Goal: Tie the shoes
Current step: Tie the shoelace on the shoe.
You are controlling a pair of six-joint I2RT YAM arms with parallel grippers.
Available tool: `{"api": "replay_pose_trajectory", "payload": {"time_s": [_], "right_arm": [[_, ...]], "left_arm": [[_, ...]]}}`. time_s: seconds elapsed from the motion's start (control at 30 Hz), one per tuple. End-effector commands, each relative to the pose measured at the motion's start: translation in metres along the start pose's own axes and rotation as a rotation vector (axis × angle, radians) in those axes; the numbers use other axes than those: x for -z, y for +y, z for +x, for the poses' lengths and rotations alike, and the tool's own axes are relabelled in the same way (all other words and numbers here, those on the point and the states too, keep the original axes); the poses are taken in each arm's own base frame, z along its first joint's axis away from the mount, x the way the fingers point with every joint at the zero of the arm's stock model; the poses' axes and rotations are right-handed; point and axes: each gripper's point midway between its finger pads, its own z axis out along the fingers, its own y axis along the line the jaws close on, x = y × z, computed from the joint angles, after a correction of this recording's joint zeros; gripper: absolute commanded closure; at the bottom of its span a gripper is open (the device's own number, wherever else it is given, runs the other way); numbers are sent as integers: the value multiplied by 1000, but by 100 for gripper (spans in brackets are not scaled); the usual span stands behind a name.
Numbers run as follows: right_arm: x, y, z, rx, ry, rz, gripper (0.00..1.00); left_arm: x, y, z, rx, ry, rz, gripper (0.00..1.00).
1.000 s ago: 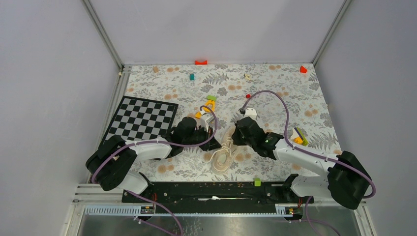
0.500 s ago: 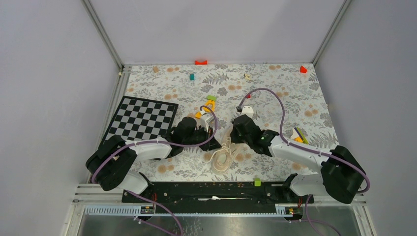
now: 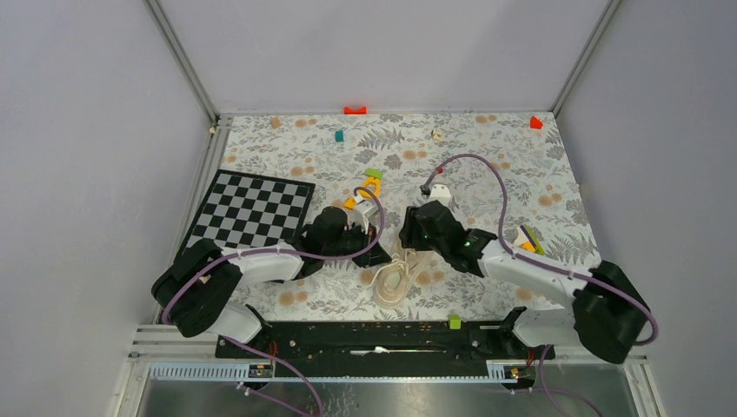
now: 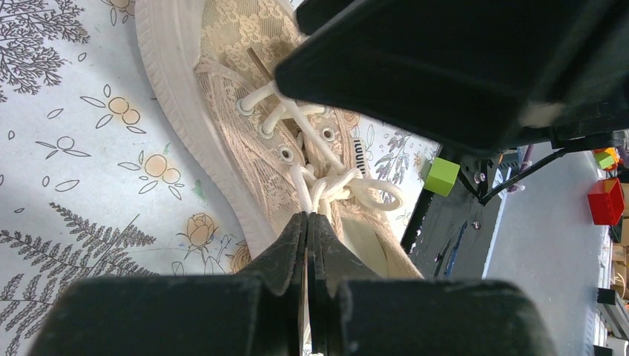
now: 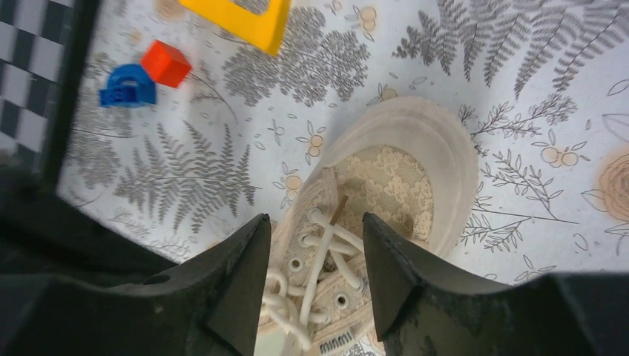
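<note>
Left gripper (image 4: 308, 221): fingers pressed together with no gap, their tips meeting on a strand of the pale cream laces (image 4: 326, 185) where it comes out of the knot. The strand runs taut into the closed tips. The knot and a small loop lie just beyond the tips, towards the heel side.

Right gripper (image 5: 315, 219): jaws stand wide and hold nothing. The two black fingers (image 5: 248, 274) straddle the laced throat of the cream-beige low-top fabric sneaker (image 5: 400, 167), one on each side, and hang over the eyelet rows. Whether they touch the fabric cannot be told.

Position of the sneaker: it rests sole down on the white table cover printed with grey ferns and orange flowers (image 3: 487, 165), between the two grippers, near the middle of the near half of the table. The left gripper is at its left flank. The right gripper is above its forward part and hides the toe in the top view.

Orientation: the long axis runs near to far, tilted slightly to the right at the far end. The rounded toe cap points away from the arm bases. The heel opening faces the black base rail, where a small lime-green cube (image 4: 443, 176) sits.

Other items noted:
- A black-and-white checkerboard (image 3: 250, 208) lies to the left, well apart from the sneaker.
- Beyond the toe, in the right wrist view, are a red cube (image 5: 166, 63), a blue arch block (image 5: 127, 86) touching it, and a yellow flat piece (image 5: 245, 18).
</note>
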Motion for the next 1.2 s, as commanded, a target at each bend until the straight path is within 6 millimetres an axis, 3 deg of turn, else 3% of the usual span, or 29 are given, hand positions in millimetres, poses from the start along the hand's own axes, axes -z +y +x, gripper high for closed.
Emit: {"api": "replay_pose_trajectory", "payload": {"time_s": [0.0, 0.3, 0.53, 0.6, 0.67, 0.97, 1.03, 1.17], "right_arm": [[32, 9, -31, -62, -121, -80, 43], [64, 13, 24, -132, -26, -240, 42], [61, 22, 48, -118, 32, -264, 41], [58, 30, 44, -113, 26, -281, 42], [54, 30, 47, -108, 33, -271, 48], [53, 30, 47, -115, 33, -271, 93], [55, 27, 47, -118, 27, -263, 100], [59, 22, 46, -127, 13, -253, 100]], "left_arm": [[4, -7, -6, -41, -29, 21, 100], [3, -3, -7, -30, -38, 0, 100], [2, -3, -10, -30, -37, -6, 100], [1, -3, -11, -30, -36, -6, 100], [2, -4, -11, -31, -37, -5, 100], [5, -5, -17, -31, -58, -14, 100], [6, -5, -21, -23, -72, -17, 100], [9, -5, -28, -7, -97, -31, 100]]}}
